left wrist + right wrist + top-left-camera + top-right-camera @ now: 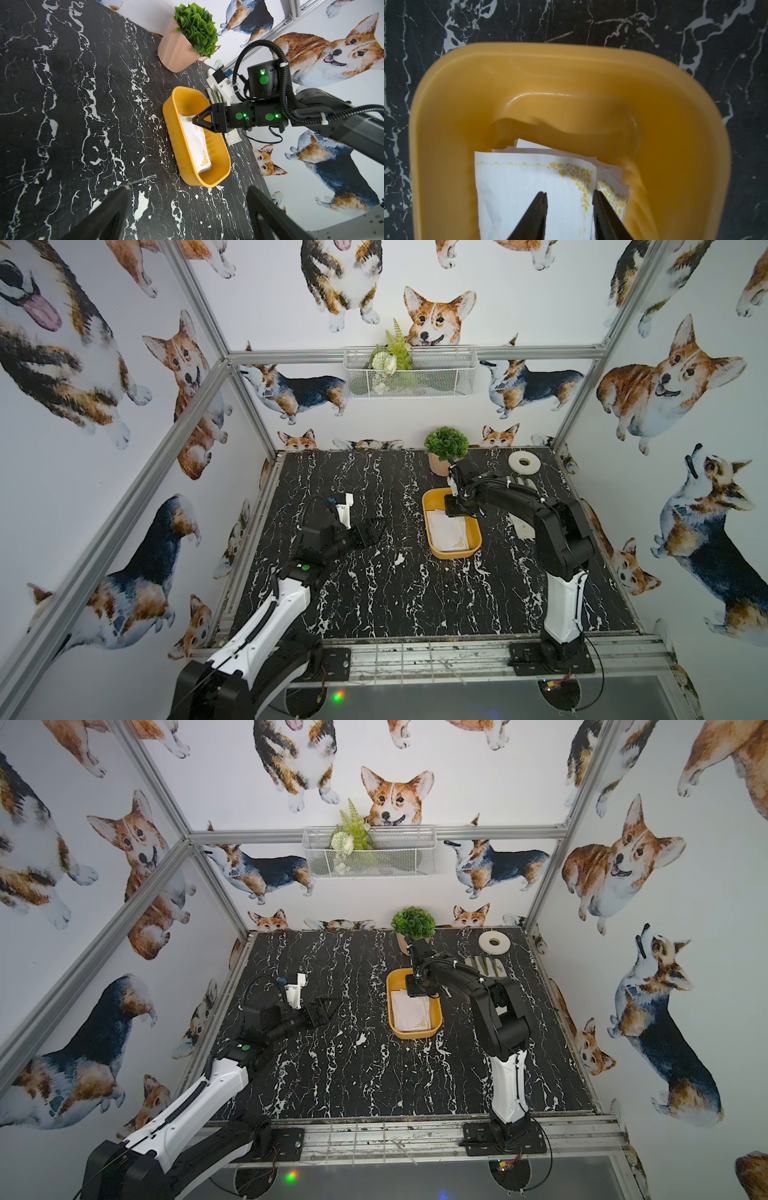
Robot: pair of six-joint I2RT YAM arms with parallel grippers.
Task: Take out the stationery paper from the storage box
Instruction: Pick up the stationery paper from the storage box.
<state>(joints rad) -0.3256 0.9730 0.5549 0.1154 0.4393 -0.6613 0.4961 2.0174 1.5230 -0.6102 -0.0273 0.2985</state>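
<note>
The yellow-orange storage box [453, 554] [411, 1033] [187, 172] [571, 72] sits on the black marble table, right of centre. Inside lies the stationery paper [451, 533] [411, 1013] [195, 143] [519, 187], a stack of white sheets with gold ornate corners. My right gripper [455, 512] [417, 990] [194, 121] [569, 193] points down into the box's far end. Its jaws are partly open, tips just over the top sheet near its gold corner, with nothing between them. My left gripper [376, 531] [328, 1006] [187, 195] hovers wide open left of the box, empty.
A potted plant [445, 448] stands behind the box. A white tape roll [524, 463] and a white-and-grey glove [486, 966] lie at the back right, the glove partly under the right arm. A white wire basket [409, 373] hangs on the back wall.
</note>
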